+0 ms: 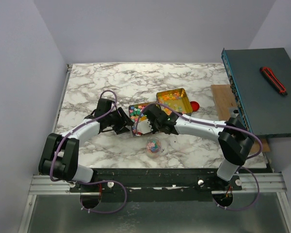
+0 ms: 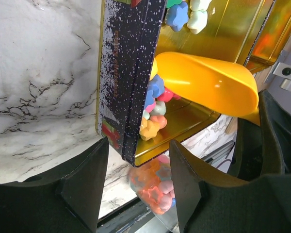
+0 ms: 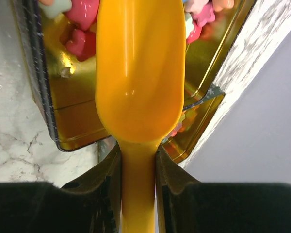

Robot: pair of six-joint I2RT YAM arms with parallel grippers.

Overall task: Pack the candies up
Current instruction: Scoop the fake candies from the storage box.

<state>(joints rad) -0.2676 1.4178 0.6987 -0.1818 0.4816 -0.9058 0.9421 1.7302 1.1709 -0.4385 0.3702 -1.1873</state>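
A dark speckled tin (image 1: 136,112) with a gold inside holds candies (image 2: 153,119), which are piled against its wall. My left gripper (image 2: 138,141) is part open around the tin's (image 2: 128,87) corner, and the tin stands tilted. My right gripper (image 3: 138,150) is shut on the handle of a yellow-orange scoop (image 3: 140,68). The scoop's bowl (image 2: 208,82) reaches into the tin and looks empty. More candies (image 3: 82,29) lie past its tip. A small clear jar (image 1: 153,145) partly full of candies stands near the front, showing under the tin's corner as the jar (image 2: 157,189).
A second gold tin (image 1: 173,99) with candies lies behind the right gripper (image 1: 153,121). A round red cap (image 1: 195,105) lies beside it. At the right edge are a wooden board (image 1: 222,97) and a dark case (image 1: 262,97) carrying a red-black cutter (image 1: 273,79).
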